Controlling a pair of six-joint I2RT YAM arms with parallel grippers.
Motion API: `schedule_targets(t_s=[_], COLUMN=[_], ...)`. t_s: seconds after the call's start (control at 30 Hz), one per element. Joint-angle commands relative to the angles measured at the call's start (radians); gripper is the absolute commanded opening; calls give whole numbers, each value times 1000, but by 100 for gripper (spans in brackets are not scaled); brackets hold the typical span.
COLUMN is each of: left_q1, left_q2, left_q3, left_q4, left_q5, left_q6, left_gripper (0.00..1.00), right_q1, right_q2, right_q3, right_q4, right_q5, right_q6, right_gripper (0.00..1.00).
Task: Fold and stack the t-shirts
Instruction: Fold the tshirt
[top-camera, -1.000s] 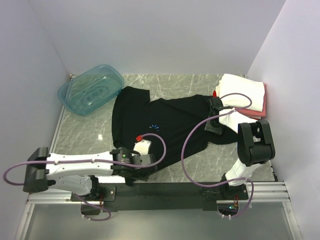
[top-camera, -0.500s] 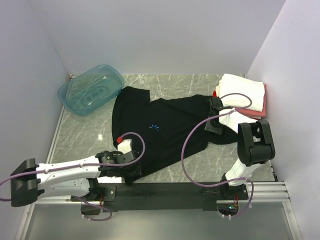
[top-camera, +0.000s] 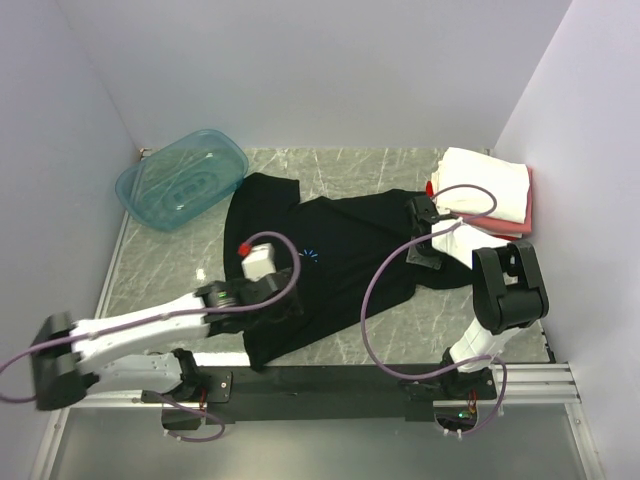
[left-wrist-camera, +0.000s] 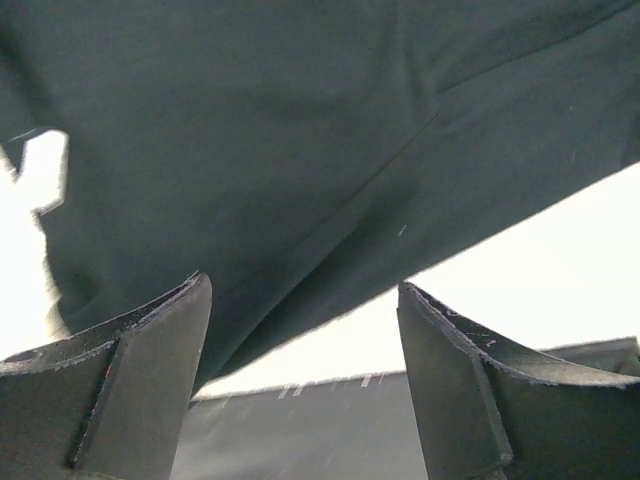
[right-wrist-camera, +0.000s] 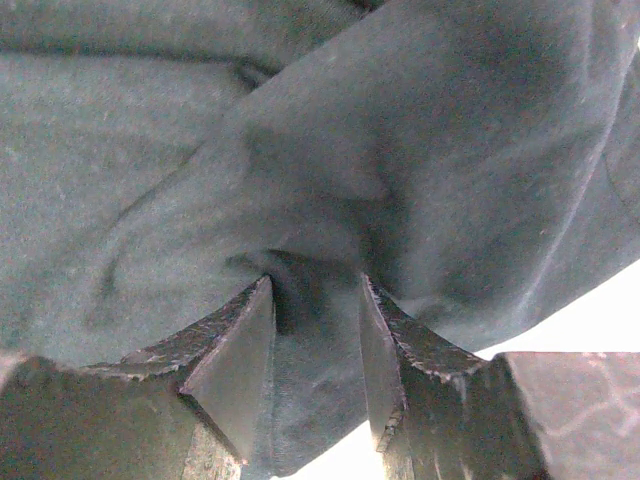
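The large black t-shirt (top-camera: 345, 235) lies spread on the marble table, its blue starburst mark (top-camera: 310, 253) facing up. My left gripper (top-camera: 283, 308) hangs open and empty over the shirt's near left part. In the left wrist view (left-wrist-camera: 302, 290) the shirt's hem (left-wrist-camera: 300, 120) lies beyond its fingers. My right gripper (top-camera: 424, 218) is part open around a fold of the shirt's right edge, and the right wrist view (right-wrist-camera: 315, 285) shows that cloth (right-wrist-camera: 400, 120) between its fingers. Folded white (top-camera: 488, 178), pink (top-camera: 525, 205) and red (top-camera: 430, 187) shirts lie stacked at the far right.
A translucent teal plastic tub (top-camera: 182, 178) sits at the far left corner. Purple cables loop off both wrists. Walls close the table at back and sides, and a black rail (top-camera: 340, 385) runs along its near edge.
My left arm has moved a little farther in over the shirt's lower left part. My right gripper has shifted slightly left with the shirt's edge.
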Motion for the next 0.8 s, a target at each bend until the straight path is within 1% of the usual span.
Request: schedule_targets(t_s=[0.0, 0.07, 0.13, 0.17, 0.27, 0.43, 0.53, 0.6, 0.63, 0.67, 0.77], left_q1=[26, 43, 58, 75, 92, 115, 140, 149, 150, 152, 156], left_q2=[169, 273, 339, 350, 352, 276, 220, 190, 155, 136, 59], left_q3=[18, -7, -51, -67, -114, -169, -209, -217, -217, -217, -208], left_q4=[220, 288, 368, 387, 408, 353, 321, 257, 229, 168, 88], left_q5=[45, 104, 142, 168, 164, 118, 106, 86, 52, 37, -20], left_q6=[93, 105, 100, 97, 76, 48, 34, 16, 8, -1, -27], left_gripper=[81, 81, 81, 81, 81, 82, 82, 82, 82, 82, 83], right_q1=[32, 53, 89, 99, 144, 227, 256, 286, 297, 322, 378], right_q2=[-22, -29, -35, -36, -42, -75, -99, -113, -117, -122, -136], right_q3=[-43, -48, -49, -52, -57, -74, -94, -100, -103, -104, -112], right_q4=[-56, -56, -61, -62, -71, -79, -82, -96, -99, -107, -123], right_q5=[-8, -13, -20, -20, -25, -39, -62, -59, -59, -59, -65], right_q6=[1, 11, 15, 17, 27, 49, 60, 70, 74, 80, 100], right_gripper=[47, 47, 47, 47, 47, 47, 47, 47, 47, 47, 47])
